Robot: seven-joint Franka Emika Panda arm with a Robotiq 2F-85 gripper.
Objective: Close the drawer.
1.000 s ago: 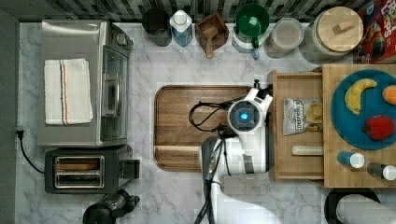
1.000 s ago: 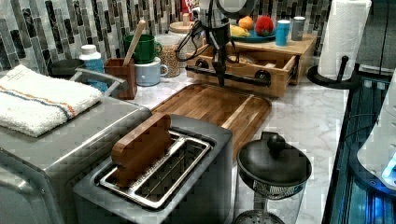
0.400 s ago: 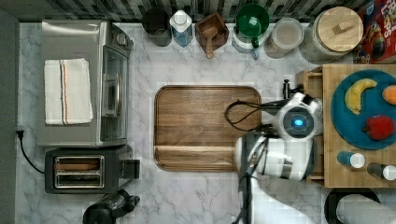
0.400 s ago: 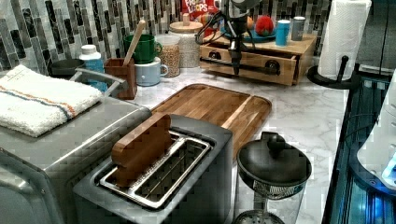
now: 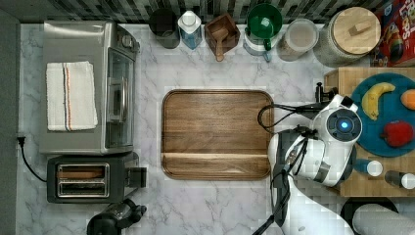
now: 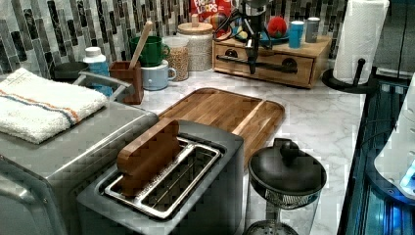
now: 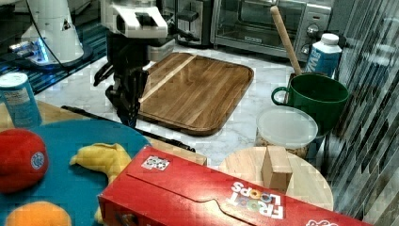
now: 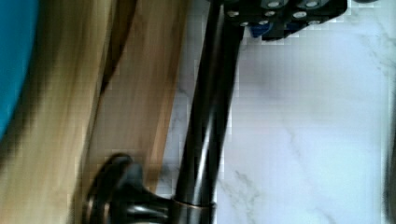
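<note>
Drawer (image 6: 266, 66): light wood front, flush within its cabinet at the counter's 2 o'clock in the left view. Long black bar handle (image 6: 276, 67) on round dark mounts. Gripper (image 6: 252, 62): hangs directly at the handle's middle; whether its jaws are parted or holding the bar cannot be told.

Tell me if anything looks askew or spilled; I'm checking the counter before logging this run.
Nothing stands out. The drawer sits flush in its wooden box, the gripper at its black handle, and the marble counter shows no spill.
</note>
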